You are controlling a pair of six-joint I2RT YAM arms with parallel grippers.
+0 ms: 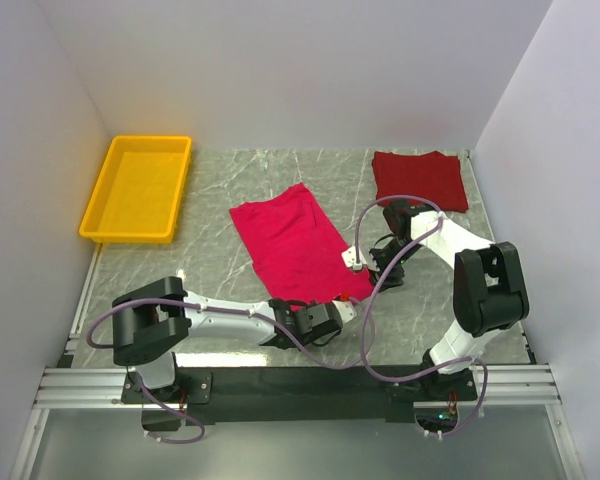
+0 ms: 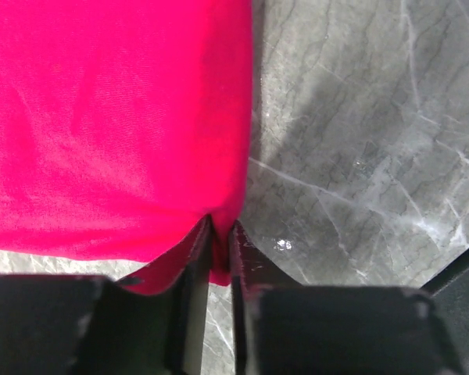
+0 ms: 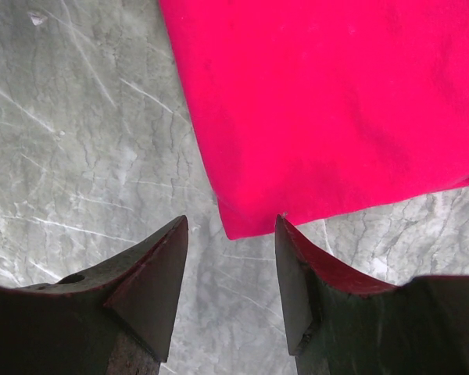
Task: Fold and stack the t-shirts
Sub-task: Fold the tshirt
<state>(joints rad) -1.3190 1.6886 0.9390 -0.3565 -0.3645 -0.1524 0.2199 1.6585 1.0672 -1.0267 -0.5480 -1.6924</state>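
The crimson-pink t-shirt (image 1: 290, 245) lies on the marble table as a long folded strip, running from the middle toward the near right. My left gripper (image 1: 342, 305) is shut on its near corner. In the left wrist view the two fingers (image 2: 195, 266) pinch a fold of the pink cloth (image 2: 117, 117) at my left gripper (image 2: 219, 238). My right gripper (image 1: 363, 268) is open at the strip's right edge. In the right wrist view my right gripper (image 3: 230, 234) has a corner of the pink shirt (image 3: 336, 101) just ahead of its tips. The maroon t-shirt (image 1: 418, 178) lies folded at the back right.
A yellow plastic tray (image 1: 98, 195) stands at the back left, with nothing in it. White walls close in the table on the left, back and right. The right arm's cable (image 1: 365, 330) loops over the near right of the table.
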